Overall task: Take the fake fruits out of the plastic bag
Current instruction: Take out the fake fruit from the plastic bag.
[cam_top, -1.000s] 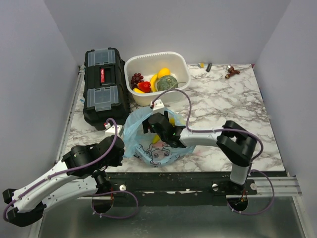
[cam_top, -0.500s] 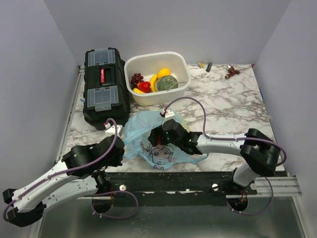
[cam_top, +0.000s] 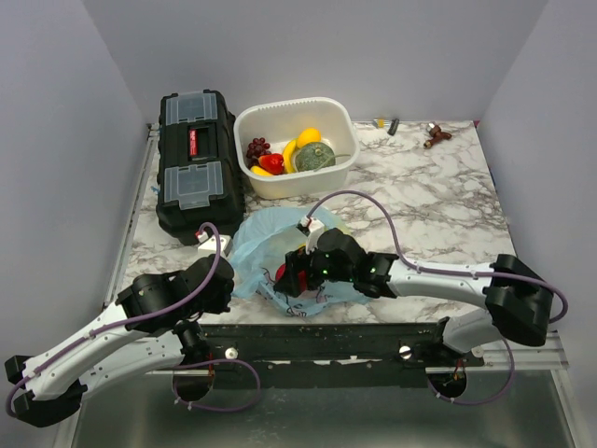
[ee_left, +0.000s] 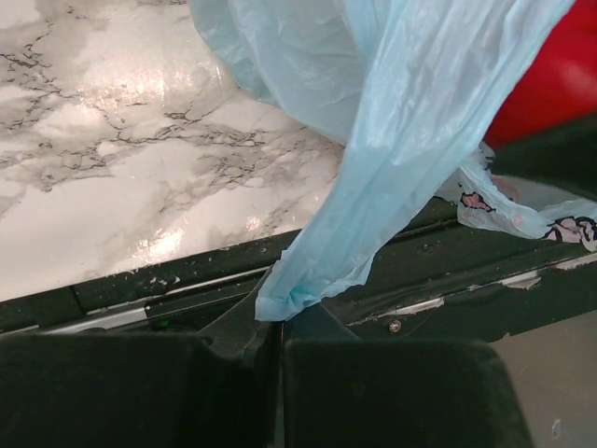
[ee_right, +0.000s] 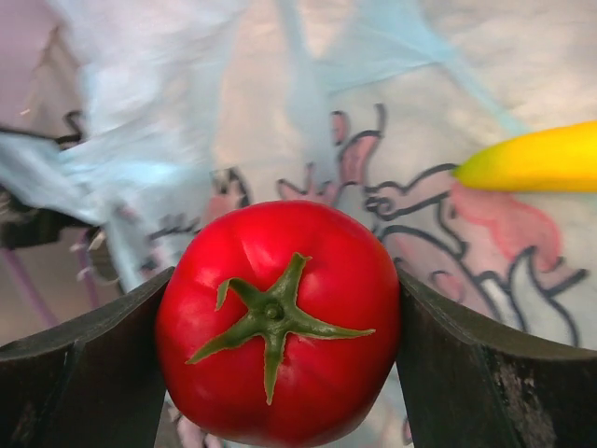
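The light-blue plastic bag [cam_top: 266, 233] with a cartoon girl print lies at the table's near edge. My right gripper [cam_top: 291, 275] is at the bag's near side, shut on a red tomato [ee_right: 278, 322] with a green stem; its fingers press both sides. A yellow banana [ee_right: 532, 157] lies against the bag behind it. My left gripper [ee_left: 278, 327] is shut on a pulled-out strip of the bag [ee_left: 373, 187] at the front left. Grapes [cam_top: 256, 147], a red piece [cam_top: 271, 163], bananas [cam_top: 288, 154] and a green melon [cam_top: 315, 156] sit in the white tub [cam_top: 280, 187].
A black toolbox [cam_top: 194, 159] stands at the back left beside the tub. An orange-yellow lemon [cam_top: 308, 137] lies in the tub. Small odd bits [cam_top: 436, 133] lie at the back right. The table's dark front rail [ee_left: 448, 271] runs just under the bag.
My right gripper has moved toward the near edge over the bag, and the red tomato now shows between its fingers. The left arm has not moved.
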